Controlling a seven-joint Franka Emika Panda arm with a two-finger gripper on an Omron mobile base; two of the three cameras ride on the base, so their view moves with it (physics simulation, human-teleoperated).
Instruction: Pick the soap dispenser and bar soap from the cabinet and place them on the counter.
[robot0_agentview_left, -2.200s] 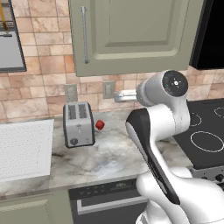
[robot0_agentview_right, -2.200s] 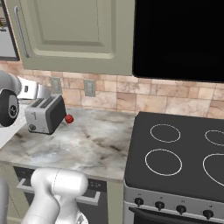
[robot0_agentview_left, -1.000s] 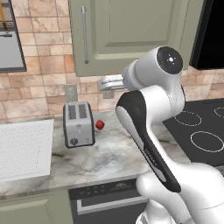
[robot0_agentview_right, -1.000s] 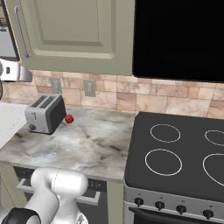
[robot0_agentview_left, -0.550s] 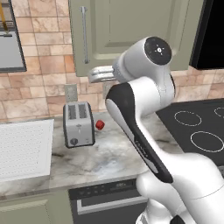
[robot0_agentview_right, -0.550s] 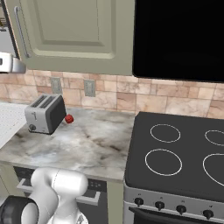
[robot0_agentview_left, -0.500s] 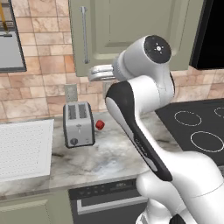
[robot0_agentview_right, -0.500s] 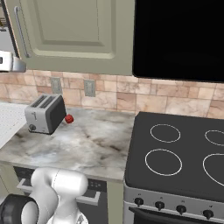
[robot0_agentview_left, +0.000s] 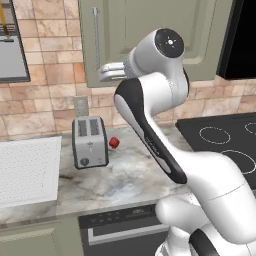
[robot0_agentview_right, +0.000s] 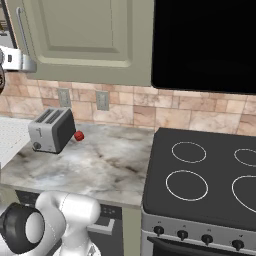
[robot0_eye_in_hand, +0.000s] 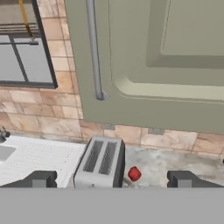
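**One Closed Cabinet, Gripper Raised and Spread**

One sage-green cabinet (robot0_agentview_left: 150, 40) hangs on the wall above the counter (robot0_agentview_left: 125, 175). Its panelled door is shut. The long vertical metal handle (robot0_agentview_left: 96, 42) runs along the left edge of the door and ends just above the cabinet's lower edge. The cabinet interior is hidden behind the door, so the position of the soap dispenser and the bar soap cannot be told.

The arm is raised. The gripper (robot0_agentview_left: 107, 71) points left, level with the lower part of the cabinet door and just right of the handle's lower end. In the hand view the two fingertips stand far apart at the bottom, one at the left (robot0_eye_in_hand: 39, 179) and one at the right. The jaws are spread wide and hold nothing. The handle's lower end sits above and between them, nearer the left fingertip.

On the counter, a silver two-slot toaster (robot0_agentview_left: 90, 141) stands near the tiled backsplash. A small round red object (robot0_agentview_left: 114, 143) lies just beside its right side. A white ribbed drainboard (robot0_agentview_left: 27, 170) lies to the left of the toaster. A black glass stovetop (robot0_agentview_right: 205, 175) with ring marks adjoins the counter on the right.
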